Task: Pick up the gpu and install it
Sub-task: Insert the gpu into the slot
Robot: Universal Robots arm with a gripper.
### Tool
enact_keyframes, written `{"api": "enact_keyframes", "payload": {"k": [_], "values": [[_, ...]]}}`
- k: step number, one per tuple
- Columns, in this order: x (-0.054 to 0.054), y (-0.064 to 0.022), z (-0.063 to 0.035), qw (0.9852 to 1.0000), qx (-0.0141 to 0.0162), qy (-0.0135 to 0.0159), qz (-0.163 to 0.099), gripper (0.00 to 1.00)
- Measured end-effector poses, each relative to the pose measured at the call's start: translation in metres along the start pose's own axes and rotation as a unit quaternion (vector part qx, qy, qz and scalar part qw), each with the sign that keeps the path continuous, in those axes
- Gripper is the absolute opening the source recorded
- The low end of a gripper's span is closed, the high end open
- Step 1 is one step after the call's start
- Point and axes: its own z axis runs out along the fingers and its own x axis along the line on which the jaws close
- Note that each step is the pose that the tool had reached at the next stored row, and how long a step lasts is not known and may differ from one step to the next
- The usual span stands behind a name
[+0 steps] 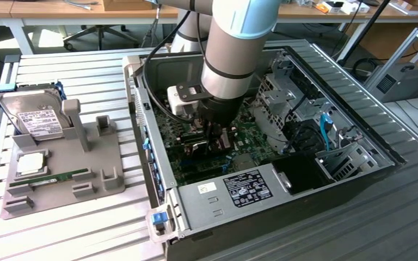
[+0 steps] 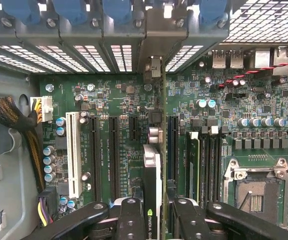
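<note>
My gripper (image 2: 156,212) is shut on the gpu (image 2: 152,170), which I see edge-on as a thin dark card with a pale block on its side. Its silver bracket end (image 2: 156,66) reaches toward the case's rear slot openings. The card stands upright over the green motherboard (image 2: 109,100), in line with the long black expansion slots (image 2: 172,145); whether it sits in a slot I cannot tell. In the exterior view the gripper (image 1: 215,142) is deep inside the open computer case (image 1: 339,163), and the arm hides most of the card.
A white slot (image 2: 74,155), the CPU socket (image 2: 256,190) and a braided cable bundle (image 2: 9,115) surround the card. On the exterior view's left, a grey holder (image 1: 63,163) carries a hard drive (image 1: 38,119), a CPU (image 1: 31,163) and a green RAM stick (image 1: 49,178).
</note>
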Motion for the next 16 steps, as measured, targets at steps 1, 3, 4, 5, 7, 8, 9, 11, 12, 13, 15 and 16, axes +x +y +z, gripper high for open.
{"api": "enact_keyframes", "payload": {"k": [1,3,4,5,7,8,9,11,12,13,15,16], "values": [[0.0000,0.0000,0.0000,1.0000,0.0000,0.0000,0.000,0.27],[0.0000,0.0000,0.0000,1.0000,0.0000,0.0000,0.000,0.27],[0.0000,0.0000,0.0000,1.0000,0.0000,0.0000,0.000,0.27],[0.0000,0.0000,0.0000,1.0000,0.0000,0.0000,0.000,0.27],[0.0000,0.0000,0.0000,1.0000,0.0000,0.0000,0.000,0.27],[0.0000,0.0000,0.0000,1.0000,0.0000,0.0000,0.000,0.27],[0.0000,0.0000,0.0000,1.0000,0.0000,0.0000,0.000,0.27],[0.0000,0.0001,0.0000,1.0000,-0.0001,-0.0001,0.000,0.29],[0.0000,0.0000,0.0000,1.0000,0.0000,0.0000,0.000,0.29],[0.0000,0.0000,0.0000,1.0000,0.0000,0.0000,0.000,0.35],[0.0000,0.0000,-0.0002,1.0000,0.0000,0.0000,0.000,0.35],[0.0000,0.0000,-0.0013,1.0000,-0.0002,0.0003,0.000,0.35]]}}
